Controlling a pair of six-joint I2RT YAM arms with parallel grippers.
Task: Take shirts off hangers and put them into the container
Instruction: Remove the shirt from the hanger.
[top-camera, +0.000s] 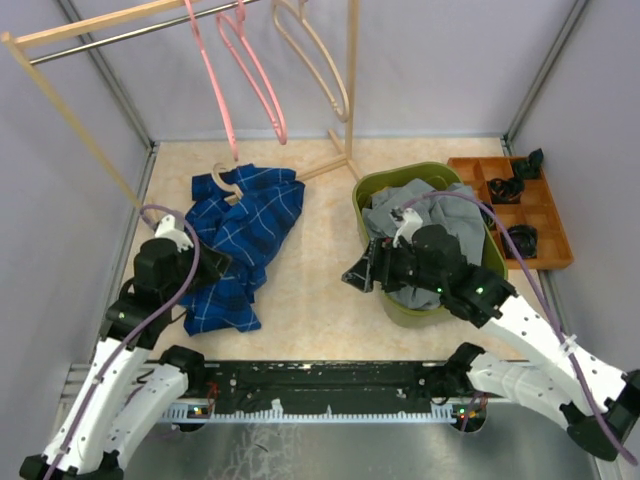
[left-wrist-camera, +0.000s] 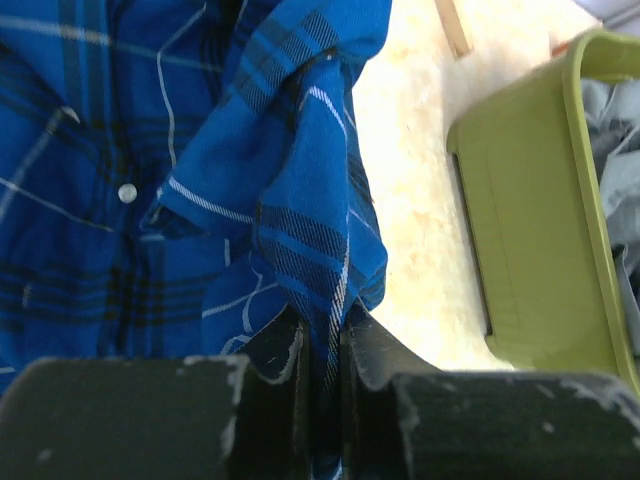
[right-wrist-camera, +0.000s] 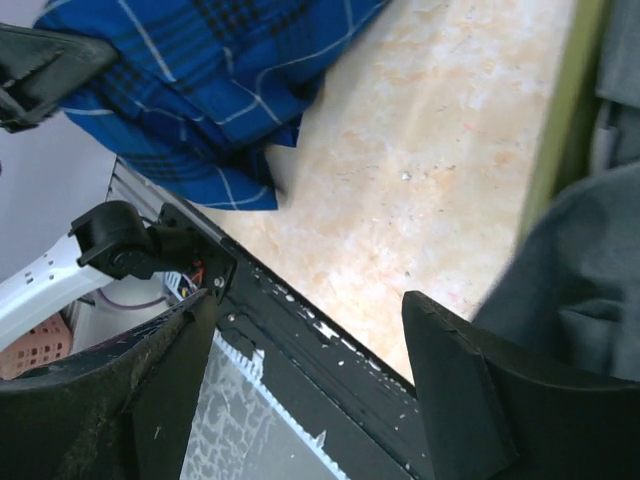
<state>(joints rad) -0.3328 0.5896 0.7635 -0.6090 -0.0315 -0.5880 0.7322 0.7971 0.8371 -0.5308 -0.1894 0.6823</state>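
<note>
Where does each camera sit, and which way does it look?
Top: high behind the arms, looking down at the table; left arm and right arm show.
Left wrist: on the left arm, looking along the left fingers pinching the blue shirt.
Right wrist: on the right arm by the container, facing left across the table; open right fingers show.
Shared: all three see the blue shirt and container.
</note>
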